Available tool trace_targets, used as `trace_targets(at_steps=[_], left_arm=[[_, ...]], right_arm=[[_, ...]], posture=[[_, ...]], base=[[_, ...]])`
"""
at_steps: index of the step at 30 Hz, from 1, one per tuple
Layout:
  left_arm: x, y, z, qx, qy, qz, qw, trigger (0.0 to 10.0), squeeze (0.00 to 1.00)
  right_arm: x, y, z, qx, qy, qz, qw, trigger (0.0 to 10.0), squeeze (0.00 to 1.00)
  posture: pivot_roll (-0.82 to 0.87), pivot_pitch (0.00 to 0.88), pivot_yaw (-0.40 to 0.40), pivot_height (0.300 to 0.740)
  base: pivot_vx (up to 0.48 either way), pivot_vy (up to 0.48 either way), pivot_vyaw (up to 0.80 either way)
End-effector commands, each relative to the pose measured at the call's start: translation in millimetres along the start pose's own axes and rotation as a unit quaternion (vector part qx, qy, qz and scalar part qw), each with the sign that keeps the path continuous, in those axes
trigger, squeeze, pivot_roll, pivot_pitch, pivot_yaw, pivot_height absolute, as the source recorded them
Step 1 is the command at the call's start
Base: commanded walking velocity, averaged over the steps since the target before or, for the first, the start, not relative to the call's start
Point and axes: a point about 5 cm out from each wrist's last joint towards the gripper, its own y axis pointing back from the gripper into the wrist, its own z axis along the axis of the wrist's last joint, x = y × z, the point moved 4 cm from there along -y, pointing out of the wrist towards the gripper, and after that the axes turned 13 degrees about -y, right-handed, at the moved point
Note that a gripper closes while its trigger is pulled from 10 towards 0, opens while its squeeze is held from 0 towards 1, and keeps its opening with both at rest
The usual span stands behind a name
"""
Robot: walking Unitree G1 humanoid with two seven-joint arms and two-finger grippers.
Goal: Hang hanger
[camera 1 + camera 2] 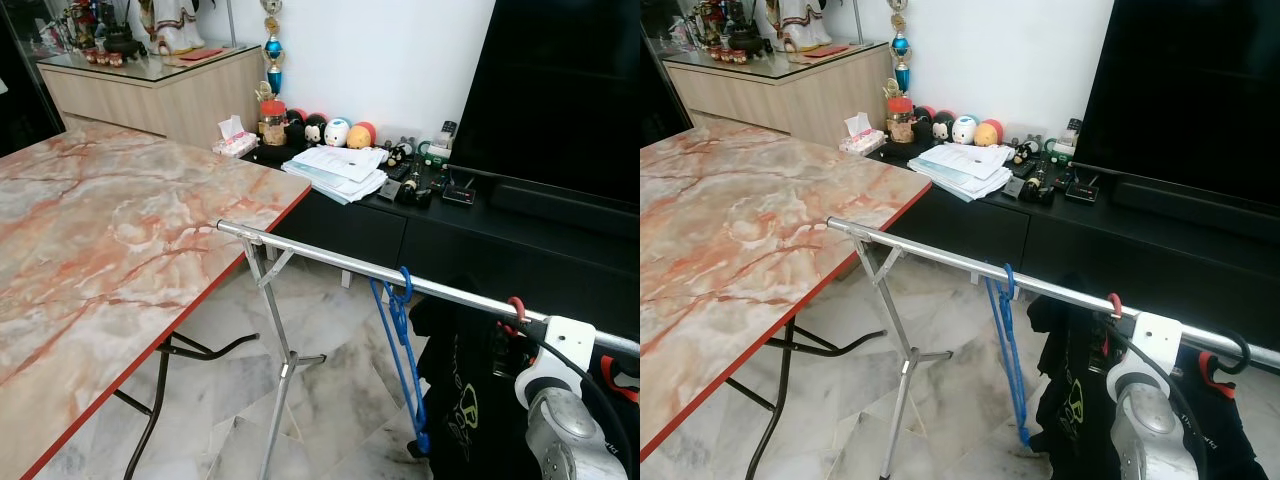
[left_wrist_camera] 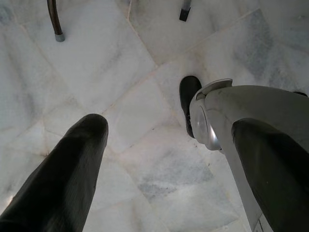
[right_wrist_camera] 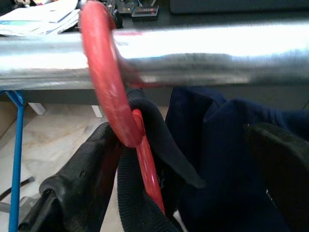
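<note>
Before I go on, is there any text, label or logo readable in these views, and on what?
None can be read.
Black shirt on the rail: a yellow-green round logo, lettering too blurred.
Paper stack on the black TV cabinet: print too small.
Tissue box: markings too small.
Right gripper sits below the red hanger hook: no marking on either.
</note>
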Motion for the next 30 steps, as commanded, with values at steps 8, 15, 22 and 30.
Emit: trace_targets(at_steps=[8,15,22,30], left_arm=[[2.0,0.4,-3.1,0.006,0.001,0.0,1.0,10.0,0.0],[2.0,0.3,-2.2,0.005,0.004,0.001,1.0,10.0,0.0],[2.3,0.2,-1.7,0.005,0.006,0.003,1.0,10.0,0.0],[2.2,0.3,-2.1,0.005,0.004,0.001,1.0,10.0,0.0]], right_arm=[[16.2,-8.4,-12.6,0.047,-0.02,0.049,0.997,5.0,0.0],[29.1,-14.1,-18.3,0.065,0.0,0.069,0.995,10.0,0.0],[31.6,-19.0,-8.8,0.05,0.007,0.07,0.996,0.5,0.0],[27.5,-22.5,-6.3,0.055,0.013,0.065,0.996,10.0,0.0]], posture=[[0.05,0.0,0.036,0.74],[0.07,0.0,0.033,0.74],[0.07,0.0,0.034,0.74],[0.07,0.0,0.034,0.74]], base=[[0.0,0.0,0.0],[0.0,0.0,0.0],[0.0,0.0,0.0],[0.0,0.0,0.0]])
